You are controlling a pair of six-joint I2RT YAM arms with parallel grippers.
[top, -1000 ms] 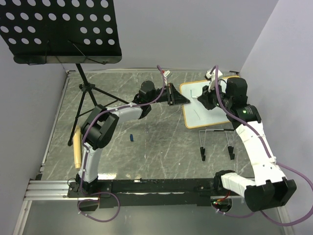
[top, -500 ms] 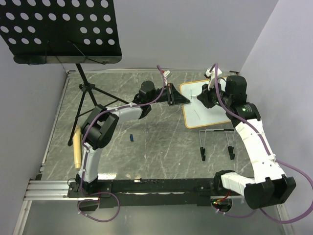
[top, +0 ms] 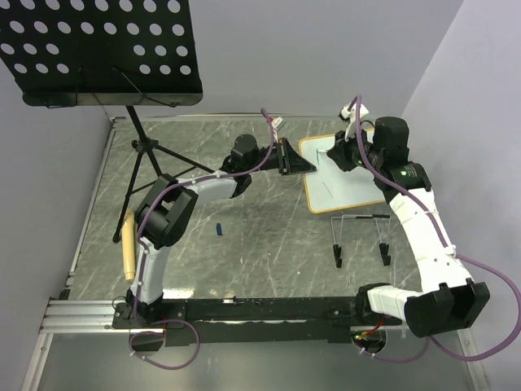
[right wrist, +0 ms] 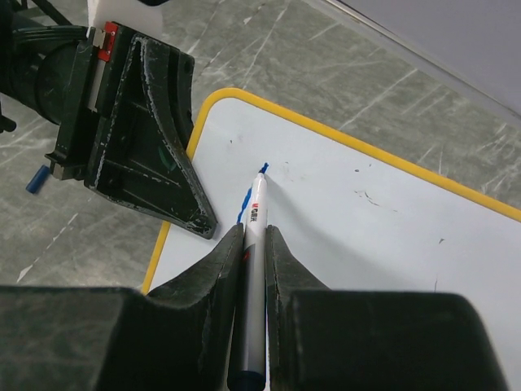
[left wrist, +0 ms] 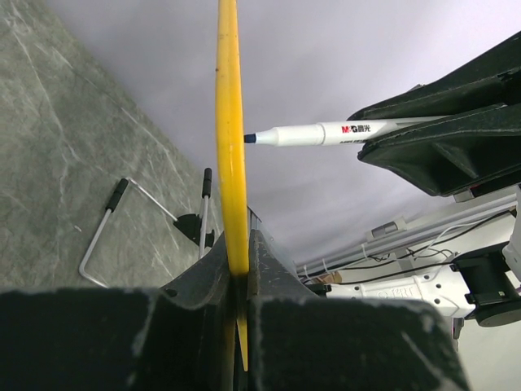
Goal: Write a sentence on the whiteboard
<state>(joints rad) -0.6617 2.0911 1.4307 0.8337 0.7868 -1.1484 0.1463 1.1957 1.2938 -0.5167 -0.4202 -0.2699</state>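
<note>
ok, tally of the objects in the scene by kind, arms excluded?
whiteboard: 1
marker: 1
small blue piece: 1
tan wooden rod: 1
wire stand: 1
music stand: 1
Total: 6

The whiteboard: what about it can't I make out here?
- Top view: any writing on the whiteboard is too small to read.
- Left wrist view: board seen edge-on, writing face hidden.
- Right wrist view: the marker covers part of the blue strokes; frame edge crops the board.
</note>
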